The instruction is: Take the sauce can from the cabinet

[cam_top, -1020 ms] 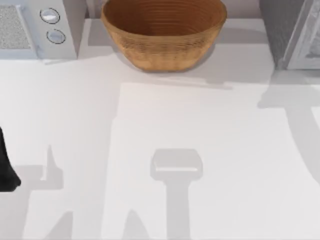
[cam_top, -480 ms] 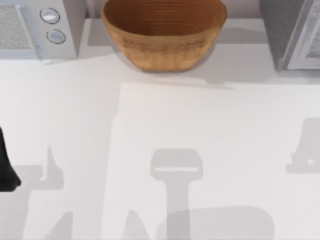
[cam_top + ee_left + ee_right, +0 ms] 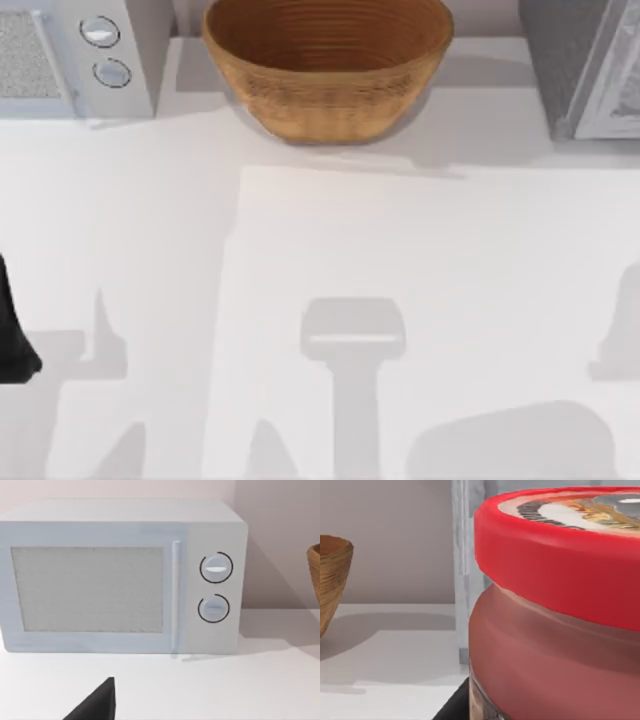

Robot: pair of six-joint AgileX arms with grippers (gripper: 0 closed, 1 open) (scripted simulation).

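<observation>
Sauce can [image 3: 555,610] right up against the right wrist camera, red rim on top, reddish label below, slightly tilted. It looms so close that I judge the right arm has it in hand, or is at the very point of closing on it. Whether that gripper is pinching the can or spread beside it, I cannot tell; a dark sliver [image 3: 452,707] sits at the can's foot and that is all I get.

Behind the can stands a pale upright edge of the cabinet [image 3: 465,570], and from above the cabinet [image 3: 590,70] sits at the tabletop's far right corner. So the can looks to be near the cabinet's front, off the right side of the tabletop [image 3: 330,240], rather than out over the open middle.

The left arm [image 3: 12,330] is parked at the left edge, facing the microwave [image 3: 125,575]; I cannot tell how its gripper stands either. The woven basket [image 3: 328,70] sits at the back, between microwave and cabinet.

My read: the reach is done and the grasp probably made. Left to do is carrying the can clear of the cabinet and into the open.
</observation>
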